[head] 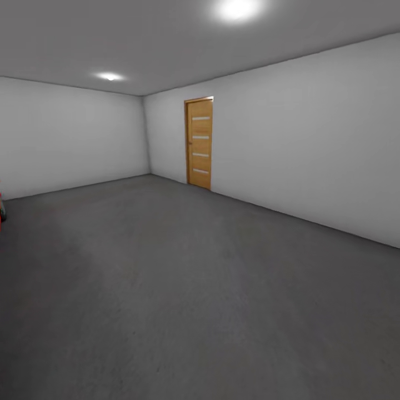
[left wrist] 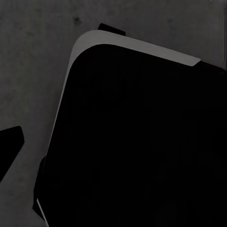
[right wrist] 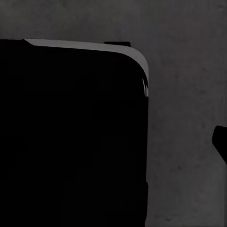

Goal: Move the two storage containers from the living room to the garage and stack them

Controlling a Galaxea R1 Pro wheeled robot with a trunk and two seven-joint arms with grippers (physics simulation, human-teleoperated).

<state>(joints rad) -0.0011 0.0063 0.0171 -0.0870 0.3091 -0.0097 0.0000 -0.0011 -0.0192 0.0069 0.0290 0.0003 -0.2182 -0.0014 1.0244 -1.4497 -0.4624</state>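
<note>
The robot stands in the bare garage with pale grey walls, facing a dark grey mottled concrete floor and a tall wood-panel door; a sliver of red at the head view's left edge is possibly the car. This appears to be a transit step. The 2 storage containers are not in sight, so their location and contents cannot be stated. Each wrist view looks down past a black rounded robot body onto concrete; whether either claw is spread or pressed together cannot be told. The next move calls for locating a container.

Wood door shut in pale wall; ceiling lights lit
</note>
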